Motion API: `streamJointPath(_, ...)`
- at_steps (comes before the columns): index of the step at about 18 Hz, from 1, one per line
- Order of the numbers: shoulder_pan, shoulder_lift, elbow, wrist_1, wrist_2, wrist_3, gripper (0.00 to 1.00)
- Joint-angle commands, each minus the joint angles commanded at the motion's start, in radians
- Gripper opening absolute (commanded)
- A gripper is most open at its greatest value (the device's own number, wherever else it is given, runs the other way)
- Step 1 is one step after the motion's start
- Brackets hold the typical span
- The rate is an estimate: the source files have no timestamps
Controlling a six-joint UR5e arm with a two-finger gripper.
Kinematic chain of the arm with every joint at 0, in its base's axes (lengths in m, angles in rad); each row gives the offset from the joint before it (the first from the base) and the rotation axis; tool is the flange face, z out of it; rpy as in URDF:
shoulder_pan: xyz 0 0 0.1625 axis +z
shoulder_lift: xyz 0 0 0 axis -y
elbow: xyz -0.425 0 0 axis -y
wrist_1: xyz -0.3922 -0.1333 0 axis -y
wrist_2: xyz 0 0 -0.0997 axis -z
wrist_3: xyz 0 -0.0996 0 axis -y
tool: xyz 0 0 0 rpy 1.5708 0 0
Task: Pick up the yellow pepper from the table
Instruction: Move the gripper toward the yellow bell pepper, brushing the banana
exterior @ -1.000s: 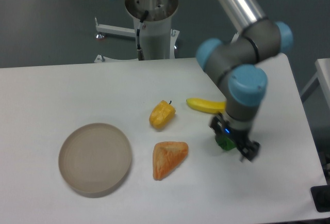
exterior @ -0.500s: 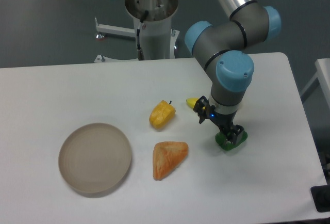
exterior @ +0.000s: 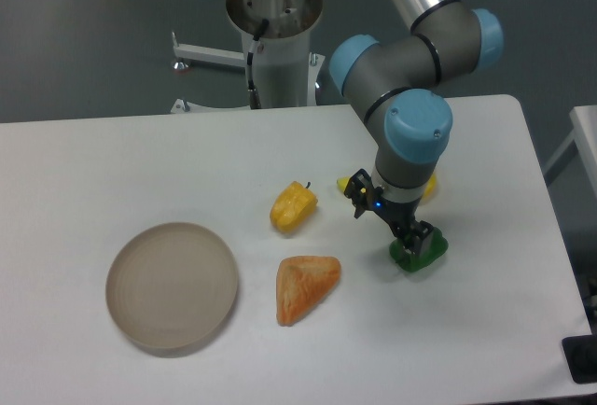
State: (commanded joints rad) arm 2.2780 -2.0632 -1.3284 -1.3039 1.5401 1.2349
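The yellow pepper (exterior: pixel 293 207) lies on the white table (exterior: pixel 112 162) near its middle, lumpy, with a short dark stem pointing up-right. My gripper (exterior: pixel 390 217) hangs to the pepper's right, about a hand's width away, well above the tabletop. Its two dark fingers stand apart and I see nothing between them, so it is open. One fingertip sits high over a green pepper (exterior: pixel 420 253).
A yellow banana (exterior: pixel 346 184) lies behind the gripper, mostly hidden by the wrist. An orange triangular wedge (exterior: pixel 306 286) sits in front of the yellow pepper. A round beige dish (exterior: pixel 172 286) is at the front left. The robot's base post (exterior: pixel 276 41) stands behind the table.
The arm has moved slightly left and back, carrying the gripper a little nearer the yellow pepper. No object has moved.
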Motion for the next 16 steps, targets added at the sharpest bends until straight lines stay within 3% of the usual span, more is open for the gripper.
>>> streamJointPath(10, -0.080, 0.051, -0.123, 0.017, 0.029, -0.192, 1.00)
streamJointPath(16, -0.127, 0.092, -0.212, 0.061, 0.080, -0.235, 1.00)
